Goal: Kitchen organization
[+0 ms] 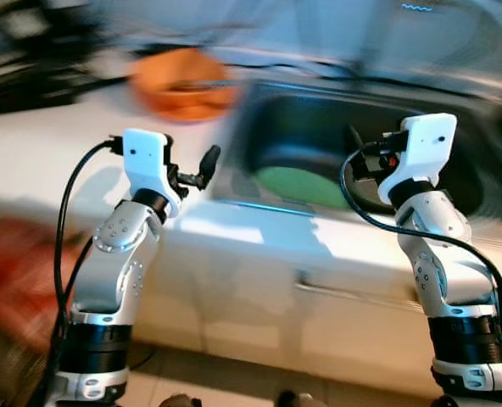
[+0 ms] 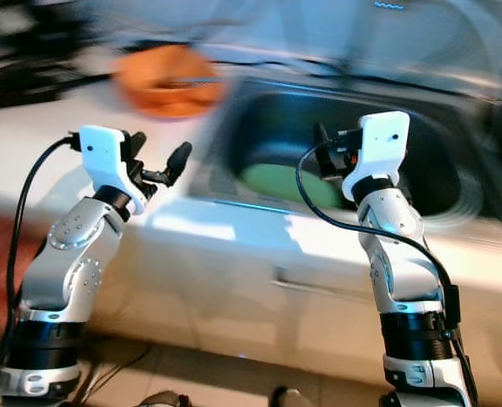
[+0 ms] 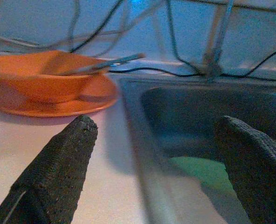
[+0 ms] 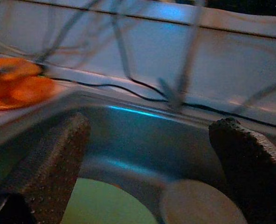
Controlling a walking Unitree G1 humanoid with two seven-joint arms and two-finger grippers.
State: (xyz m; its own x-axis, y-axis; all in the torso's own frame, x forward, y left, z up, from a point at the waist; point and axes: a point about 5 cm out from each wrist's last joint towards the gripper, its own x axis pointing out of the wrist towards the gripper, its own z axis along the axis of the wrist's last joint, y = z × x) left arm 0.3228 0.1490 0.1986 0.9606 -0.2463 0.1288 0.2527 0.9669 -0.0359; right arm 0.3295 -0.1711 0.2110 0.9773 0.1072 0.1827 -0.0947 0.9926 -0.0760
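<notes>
Nearest, the left gripper (image 3: 156, 154) hangs released and empty at centre-left of the frame, over the white surface (image 1: 56, 161) by the sink (image 1: 454, 170) edge. The right gripper (image 4: 152, 154), likewise spread and empty, hovers at centre-right above the basin, where a green plate (image 1: 298, 186) lies. Farther, upper left, an orange bowl (image 3: 40, 79) sits on an orange plate (image 3: 82, 102).

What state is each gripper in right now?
Left gripper: open, holding nothing, near the sink's left edge.
Right gripper: open, holding nothing, over the sink.
</notes>
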